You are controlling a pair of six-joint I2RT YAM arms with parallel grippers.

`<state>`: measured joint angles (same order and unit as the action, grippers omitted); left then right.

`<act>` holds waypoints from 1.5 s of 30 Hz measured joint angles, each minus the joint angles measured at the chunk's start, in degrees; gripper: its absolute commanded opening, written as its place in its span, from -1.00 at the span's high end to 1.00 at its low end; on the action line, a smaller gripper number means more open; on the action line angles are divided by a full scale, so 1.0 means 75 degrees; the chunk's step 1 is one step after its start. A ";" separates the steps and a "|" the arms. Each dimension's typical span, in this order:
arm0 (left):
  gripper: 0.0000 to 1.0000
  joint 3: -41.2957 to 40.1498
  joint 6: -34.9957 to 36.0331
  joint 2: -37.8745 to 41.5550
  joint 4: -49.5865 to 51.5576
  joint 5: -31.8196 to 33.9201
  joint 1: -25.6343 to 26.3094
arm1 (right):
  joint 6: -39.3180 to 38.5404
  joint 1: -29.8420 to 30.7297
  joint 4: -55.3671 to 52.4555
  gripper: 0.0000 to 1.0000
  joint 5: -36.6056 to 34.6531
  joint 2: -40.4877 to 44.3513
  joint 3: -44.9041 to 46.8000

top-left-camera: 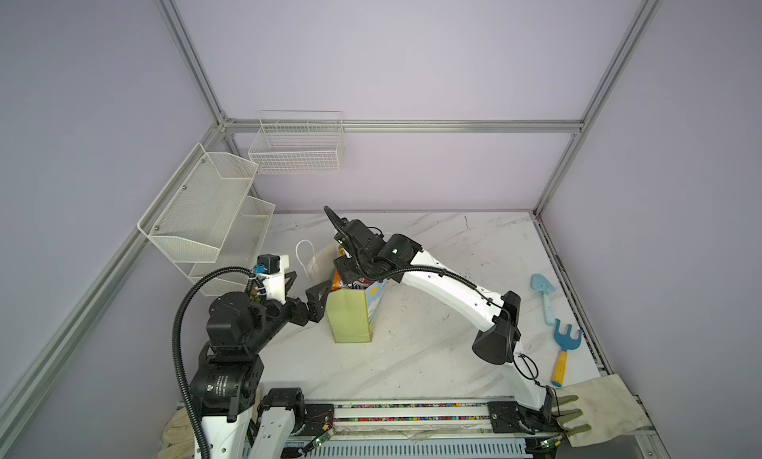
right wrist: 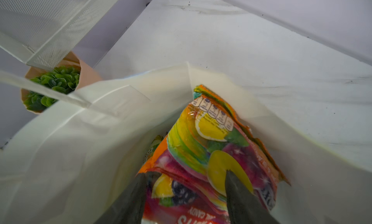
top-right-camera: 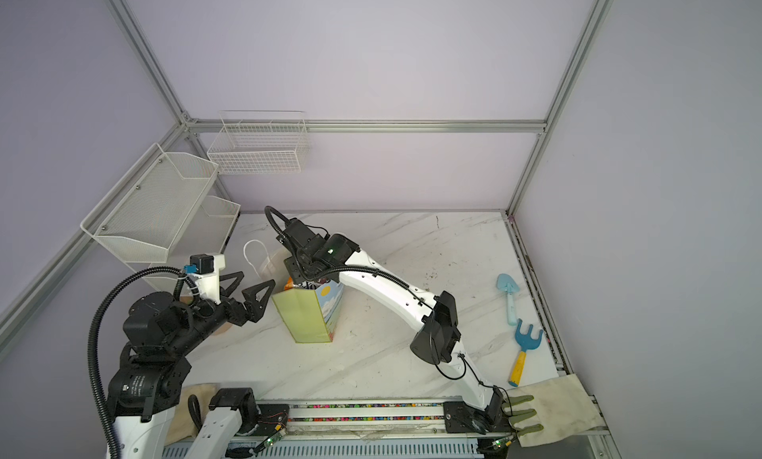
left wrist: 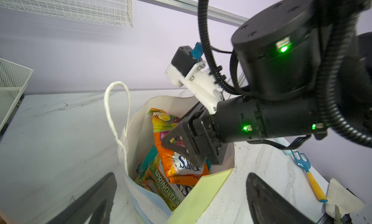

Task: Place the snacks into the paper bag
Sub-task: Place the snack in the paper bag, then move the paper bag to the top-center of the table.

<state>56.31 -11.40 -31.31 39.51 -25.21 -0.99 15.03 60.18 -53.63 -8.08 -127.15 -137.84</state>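
- Top views: paper bag stands upright on marble tabletop, left of centre, mouth open, pale green side panel twd cam.
- L gripper sits just beside bag's top edge, outside it. Jaws spread wide, nothing betw them; same in both top views.
- R gripper reaches down into bag mouth from above. Its jaws are hidden by the wrist here.
- Toy spade + toy rake lie near table's right edge, well apart from bag.
- L wrist view: inside bag, orange FOX'S packet lies on top, leaning on the white inner wall. Green-yellow "SPRING TEA" packet is below it, w/ a teal packet edge alongside.
- One R gripper finger overlaps FOX'S packet. White cord handle sticks up.
- R wrist view: R gripper jaws stand apart. FOX'S packet face fills the gap and runs past one finger; no pinch seen.
- Potted green plant sits beyond bag, under mesh basket.
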 measured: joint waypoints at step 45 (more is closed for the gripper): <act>-0.95 -0.0108 -0.0338 -0.0402 -0.0035 0.0991 0.0000 | 0.0254 -0.0009 0.0606 -0.34 0.0522 0.2241 -0.0032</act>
<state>55.51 -13.93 -34.33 39.24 -17.78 -0.99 16.93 60.12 -49.08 -4.16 -110.34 -138.08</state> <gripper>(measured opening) 0.988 0.668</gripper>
